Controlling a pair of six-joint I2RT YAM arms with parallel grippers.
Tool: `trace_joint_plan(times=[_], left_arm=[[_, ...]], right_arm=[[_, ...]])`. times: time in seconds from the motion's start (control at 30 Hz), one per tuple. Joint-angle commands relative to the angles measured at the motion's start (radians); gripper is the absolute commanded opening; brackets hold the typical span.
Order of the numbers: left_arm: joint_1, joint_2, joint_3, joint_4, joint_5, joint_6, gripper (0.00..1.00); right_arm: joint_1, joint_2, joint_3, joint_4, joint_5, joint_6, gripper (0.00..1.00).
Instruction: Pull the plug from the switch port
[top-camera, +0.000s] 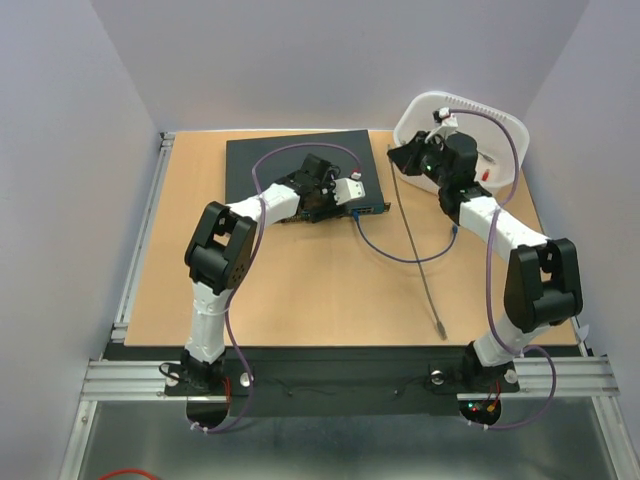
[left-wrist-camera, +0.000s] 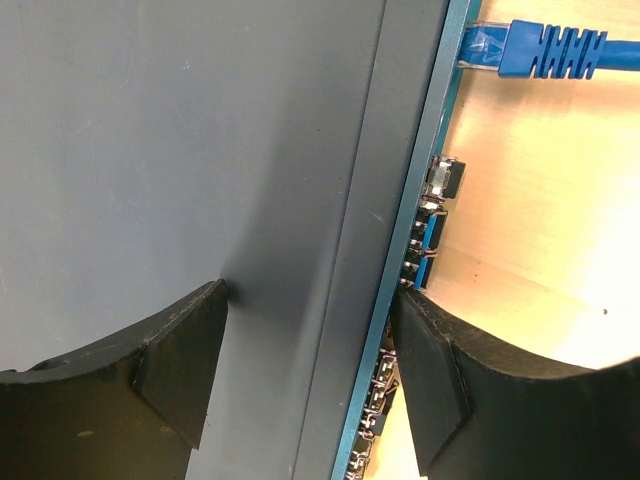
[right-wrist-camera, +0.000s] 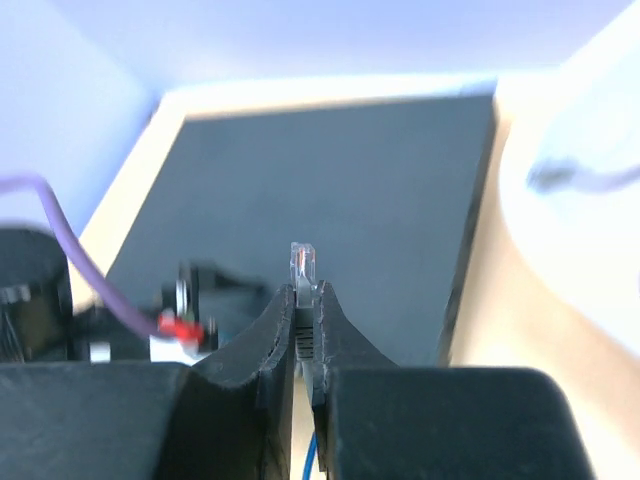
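The switch (top-camera: 372, 209), a flat dark blue-grey box, lies on the wooden table. In the left wrist view its top (left-wrist-camera: 200, 150) fills the frame, with the row of sockets along the right edge. A blue plug (left-wrist-camera: 550, 50) sits in a port at the top right, and it also shows in the top view (top-camera: 356, 213). My left gripper (top-camera: 325, 200) (left-wrist-camera: 308, 300) is open over the switch, one finger on its top and one beside the socket edge. My right gripper (top-camera: 396, 155) (right-wrist-camera: 305, 295) is shut on a clear-tipped plug (right-wrist-camera: 303, 262), held up away from the switch.
A white tub (top-camera: 500, 120) stands at the back right, behind my right gripper. A grey cable (top-camera: 420, 250) runs diagonally across the wooden table. A thin bluish cable (top-camera: 400, 258) loops from the switch toward my right arm. The switch shows in the right wrist view (right-wrist-camera: 350, 170).
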Motion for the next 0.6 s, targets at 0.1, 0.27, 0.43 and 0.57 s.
trace_joint_plan(times=[0.1,0.27,0.43,0.57], left_arm=[[0.033,-0.028,-0.003,0.099,-0.030,0.001,0.75],[0.033,-0.025,0.000,0.090,-0.037,0.004,0.75],[0.031,-0.025,0.011,0.084,-0.041,0.007,0.75],[0.031,-0.022,0.014,0.080,-0.046,0.013,0.75]], right_arm=[[-0.004,0.026,0.117,0.166,0.197,-0.089,0.00],[-0.004,0.048,0.341,0.169,0.224,-0.146,0.00],[-0.004,0.016,0.467,0.163,0.283,-0.206,0.00],[-0.004,-0.023,0.556,0.169,0.299,-0.223,0.00]])
